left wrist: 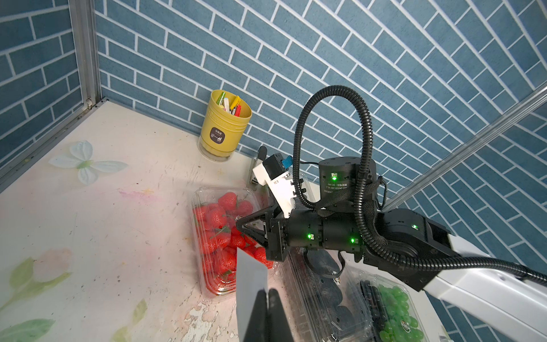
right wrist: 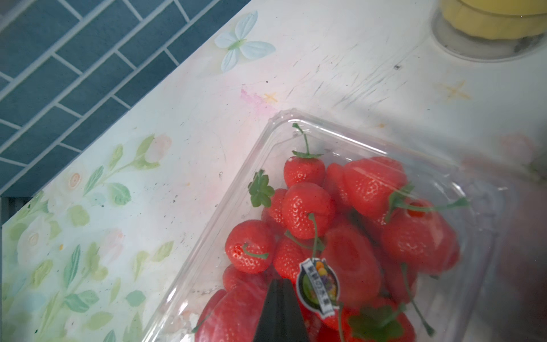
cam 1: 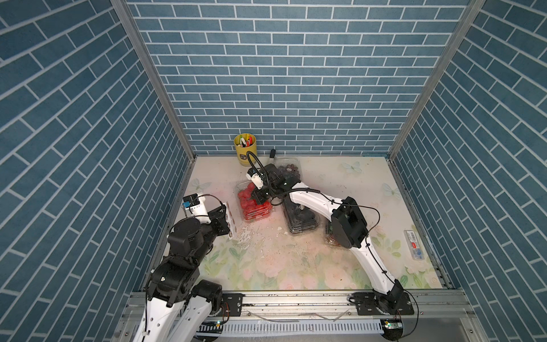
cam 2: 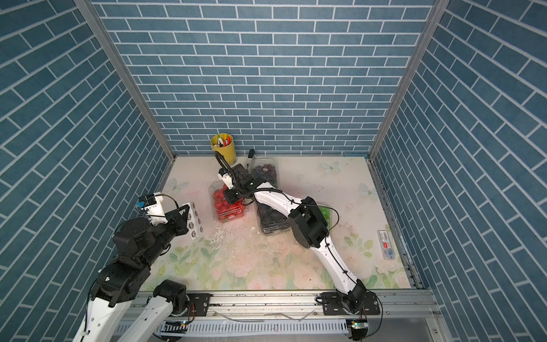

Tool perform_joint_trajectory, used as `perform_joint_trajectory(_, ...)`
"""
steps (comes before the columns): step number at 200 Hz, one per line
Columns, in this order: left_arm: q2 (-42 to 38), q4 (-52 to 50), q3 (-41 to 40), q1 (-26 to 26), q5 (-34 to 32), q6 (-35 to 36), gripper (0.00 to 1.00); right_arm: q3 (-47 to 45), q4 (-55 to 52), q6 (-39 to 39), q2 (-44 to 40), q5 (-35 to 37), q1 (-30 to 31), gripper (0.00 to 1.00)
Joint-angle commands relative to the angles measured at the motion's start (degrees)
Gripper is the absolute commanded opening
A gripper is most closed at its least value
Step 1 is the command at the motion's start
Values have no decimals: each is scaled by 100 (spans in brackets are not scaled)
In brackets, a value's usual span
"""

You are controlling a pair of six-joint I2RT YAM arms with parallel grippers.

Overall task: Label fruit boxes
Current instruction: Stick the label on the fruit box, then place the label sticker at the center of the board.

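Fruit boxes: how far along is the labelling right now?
Done, apparently: a round sticker lies on the strawberry box lid by the right gripper, fingers shut, and the green grape box shows one too. In hand: the left gripper pinches the sticker sheet. Left: the dark grape box at the back shows no label I can see; the black fruit box is unclear.
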Motion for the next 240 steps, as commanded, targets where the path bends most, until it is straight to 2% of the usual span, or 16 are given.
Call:
perform_joint_trajectory(1,23,123,-22,47,32,92,0,4,-216,-56,43,-197,76,0)
perform_joint_trajectory(44,48,140,-22,47,99,84,0,-660,247,-106,-645,144,64,0)
perform_joint_trajectory(73,117,281,-28,47,326,45,0,-1695,982,-37,-1619,481,-11,0)
perform_joint_trajectory(98,284,625,-88,47,786,-77,0,-2671,1583,249,-2395,588,-189,0)
perform_joint_trajectory(129,664,1485,-282,47,1505,-427,0,-3898,2293,901,-3310,165,-586,7)
perform_joint_trajectory(146,938,2166,-415,52,1978,-722,0,-4591,2737,1318,-3803,-273,-842,15)
perform_joint_trajectory(188,2146,4223,-811,-2,2993,-1688,0,-5825,3426,1800,-4925,-923,-1176,26)
perform_joint_trajectory(219,2840,4924,-687,-429,3058,-1824,0,-6442,3875,2011,-5691,-1285,-1280,39)
perform_joint_trajectory(240,3183,5603,-680,-561,3110,-2136,0,-6720,4322,2312,-5986,-1669,-1329,43)
